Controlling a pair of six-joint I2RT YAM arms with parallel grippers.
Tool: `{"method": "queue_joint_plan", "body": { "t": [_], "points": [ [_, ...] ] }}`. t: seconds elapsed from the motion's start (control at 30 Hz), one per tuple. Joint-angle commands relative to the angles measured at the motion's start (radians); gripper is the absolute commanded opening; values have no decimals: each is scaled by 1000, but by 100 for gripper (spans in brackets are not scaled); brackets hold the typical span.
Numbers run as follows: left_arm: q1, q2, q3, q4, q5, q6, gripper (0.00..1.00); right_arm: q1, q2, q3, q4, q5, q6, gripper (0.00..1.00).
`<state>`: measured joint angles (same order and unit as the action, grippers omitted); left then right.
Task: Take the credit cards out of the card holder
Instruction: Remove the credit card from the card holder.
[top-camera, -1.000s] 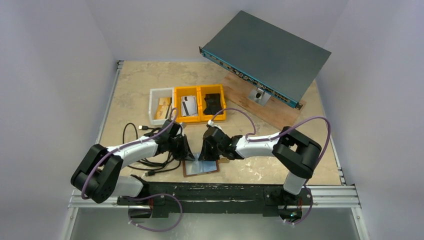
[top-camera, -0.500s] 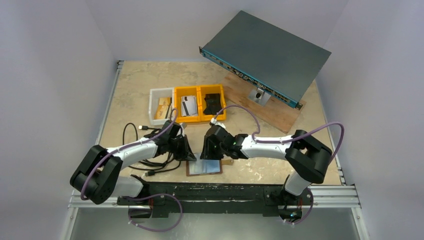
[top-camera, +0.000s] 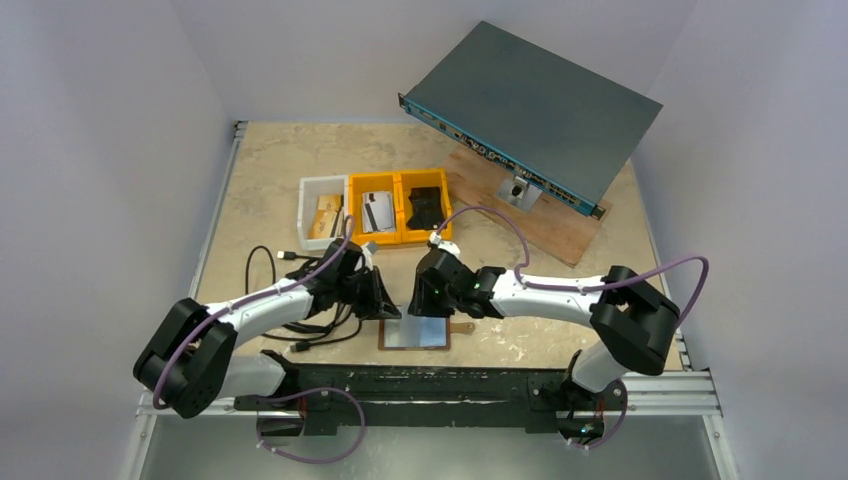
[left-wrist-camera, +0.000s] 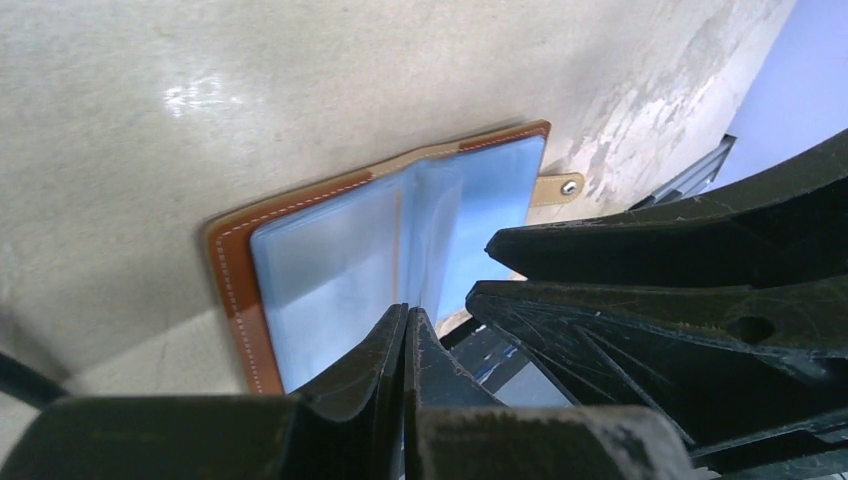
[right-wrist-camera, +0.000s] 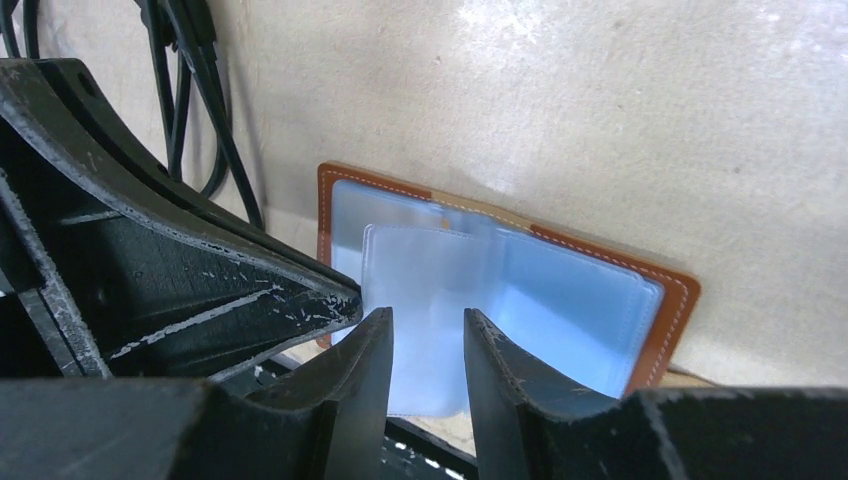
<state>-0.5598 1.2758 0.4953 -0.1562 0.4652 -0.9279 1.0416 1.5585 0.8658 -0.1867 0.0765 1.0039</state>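
Observation:
The brown card holder (top-camera: 415, 334) lies open on the table near the front edge, its blue clear pockets (left-wrist-camera: 330, 270) facing up. No card shows in them. One pocket leaf (right-wrist-camera: 420, 290) stands lifted. My left gripper (top-camera: 386, 305) (left-wrist-camera: 405, 315) is shut, its tips pinched at that leaf's edge. My right gripper (top-camera: 424, 304) (right-wrist-camera: 425, 325) is open just above the holder, with the lifted leaf showing in the gap between its fingers. Tan credit cards (top-camera: 327, 212) lie in the white bin. White and grey ones (top-camera: 376, 210) lie in a yellow bin.
A second yellow bin (top-camera: 437, 234) holds a chunky black object (top-camera: 425, 205). Black cables (top-camera: 285, 300) lie under the left arm. A grey network switch (top-camera: 535, 100) leans on a wooden board (top-camera: 545, 225) at the back right. The metal rail (top-camera: 450, 380) runs along the front edge.
My right gripper has opened and its arm has stretched out to the right. The card holder has shifted a little to the right. My left gripper has closed fully at the leaf.

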Motion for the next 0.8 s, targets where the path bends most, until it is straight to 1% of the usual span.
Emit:
{"method": "queue_joint_plan", "body": {
  "t": [0.0,0.17,0.4,0.43,0.53,0.63,0.67,0.77],
  "points": [
    [-28,6,32,74,45,-31,0,3,-76,14,-53,77,1,33],
    [-70,54,78,112,50,-63,0,3,-144,-17,-101,121,21,33],
    [-145,183,154,190,59,-106,0,3,-263,-65,-172,208,58,34],
    [-156,201,164,203,64,-114,2,2,-278,-69,-184,216,62,34],
    [-191,244,197,229,71,-140,13,1,-314,-75,-208,236,67,35],
    [-219,276,227,237,75,-159,20,1,-341,-83,-230,249,74,35],
    [-227,284,232,243,76,-165,21,0,-348,-88,-240,253,77,36],
    [-245,302,246,241,78,-180,22,-5,-367,-105,-291,263,106,36]
  ]
}}
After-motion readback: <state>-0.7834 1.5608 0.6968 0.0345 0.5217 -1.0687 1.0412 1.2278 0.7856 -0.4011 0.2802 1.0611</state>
